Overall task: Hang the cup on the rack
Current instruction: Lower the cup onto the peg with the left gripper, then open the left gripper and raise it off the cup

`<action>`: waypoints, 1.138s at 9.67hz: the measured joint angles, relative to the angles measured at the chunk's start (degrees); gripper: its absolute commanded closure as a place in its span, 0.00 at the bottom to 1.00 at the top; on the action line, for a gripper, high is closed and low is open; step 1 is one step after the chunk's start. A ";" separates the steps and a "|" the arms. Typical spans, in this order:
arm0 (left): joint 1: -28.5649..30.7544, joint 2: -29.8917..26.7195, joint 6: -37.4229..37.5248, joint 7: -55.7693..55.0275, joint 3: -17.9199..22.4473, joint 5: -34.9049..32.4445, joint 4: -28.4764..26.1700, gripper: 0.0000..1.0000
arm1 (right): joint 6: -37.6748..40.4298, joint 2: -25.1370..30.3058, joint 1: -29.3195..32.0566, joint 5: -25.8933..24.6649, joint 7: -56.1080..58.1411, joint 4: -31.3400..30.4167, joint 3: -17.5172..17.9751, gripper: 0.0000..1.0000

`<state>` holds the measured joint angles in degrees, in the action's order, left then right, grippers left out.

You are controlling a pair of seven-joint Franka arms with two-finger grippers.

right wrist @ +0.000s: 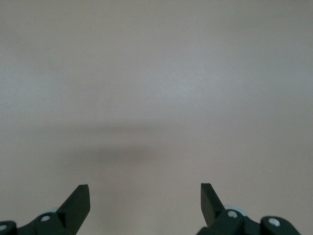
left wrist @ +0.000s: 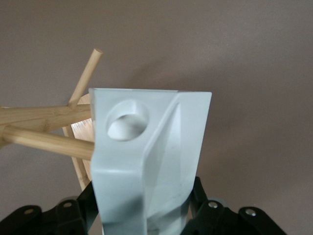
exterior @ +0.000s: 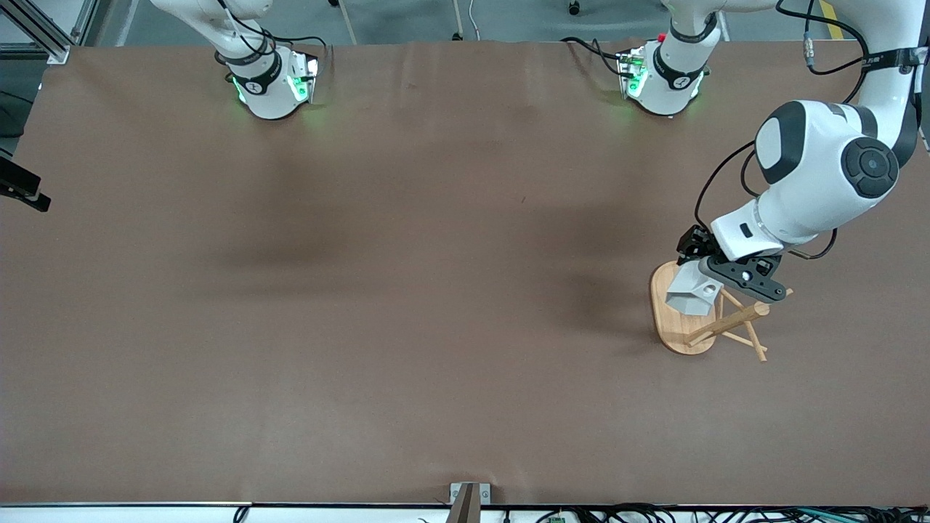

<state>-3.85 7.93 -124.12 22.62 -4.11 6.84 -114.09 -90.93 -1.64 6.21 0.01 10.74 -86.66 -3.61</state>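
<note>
- The rack [exterior: 683, 319], a light bamboo mug tree with an oval base, a central post and thin crossing pegs, stands on the brown bench [exterior: 407, 290] toward the left arm's end; it serves as the landmark here.
- The left end effector [exterior: 716, 280] is directly over the rack, its fingers clamped on the cup [exterior: 694, 290].
- The cup, white and faceted, is held in the air above the rack's base and just beside the post.
- In the left wrist view the cup [left wrist: 146, 156] projects from between the dark fingers [left wrist: 78, 208], its blocky handle and round hole turned toward the camera.
- In that same view one peg [left wrist: 49, 141] of the rack [left wrist: 44, 117] meets the edge of the cup's handle beside the hole; whether the peg passes into the hole cannot be told.
- The right end effector [right wrist: 145, 201] waits well apart from the rack, its fingers spread apart over bare bench [right wrist: 156, 88], holding nothing.
</note>
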 measured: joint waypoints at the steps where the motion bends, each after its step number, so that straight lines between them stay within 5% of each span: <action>1: 0.00 0.17 -0.46 0.03 0.01 0.00 0.02 0.99 | 0.00 0.00 0.00 0.00 -0.01 0.00 0.00 0.00; 6: 0.01 2.49 -2.59 2.29 2.04 0.01 0.71 0.95 | 0.00 0.00 0.01 0.00 -0.01 -0.02 0.00 0.00; 7: 0.02 2.52 -2.59 3.07 2.81 0.01 0.81 0.83 | 0.00 0.00 0.02 0.00 -0.01 -0.02 0.00 0.00; 8: 0.05 2.53 -2.59 3.23 3.18 0.15 0.83 0.15 | 0.00 0.00 0.02 0.00 -0.01 -0.02 0.00 0.00; 9: 0.04 2.53 -2.59 3.24 3.23 0.98 0.86 0.00 | 0.00 0.00 0.02 0.00 -0.01 -0.02 0.00 0.00; 11: 0.05 2.53 -2.59 3.24 3.23 2.98 1.16 0.00 | 0.00 0.00 0.02 0.00 -0.01 -0.02 0.00 0.00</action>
<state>-3.80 10.47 -126.71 25.86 -0.88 9.82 -112.93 -90.93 -1.64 6.23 0.01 10.73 -86.68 -3.61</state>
